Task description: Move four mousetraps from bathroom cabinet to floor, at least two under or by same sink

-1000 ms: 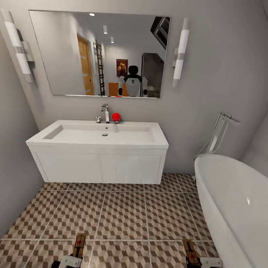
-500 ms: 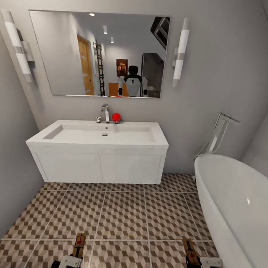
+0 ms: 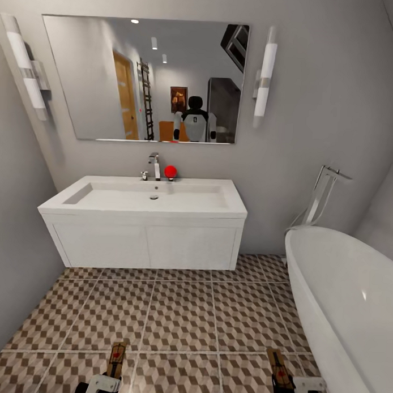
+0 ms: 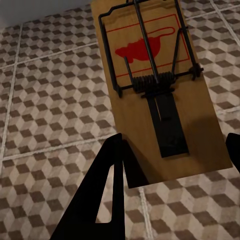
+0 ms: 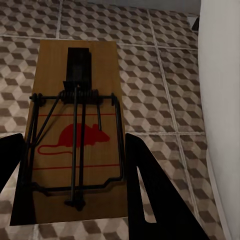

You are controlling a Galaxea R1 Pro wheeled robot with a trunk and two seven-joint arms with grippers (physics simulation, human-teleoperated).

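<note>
Tiled bathroom floor [image 3: 181, 309] — pincers [image 3: 102, 386] half-cropped

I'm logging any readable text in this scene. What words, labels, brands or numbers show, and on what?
None can be read.
The mousetrap in the left hand: a red mouse picture in a red outline, no lettering.
The mousetrap in the right hand: the same, no lettering.
</note>
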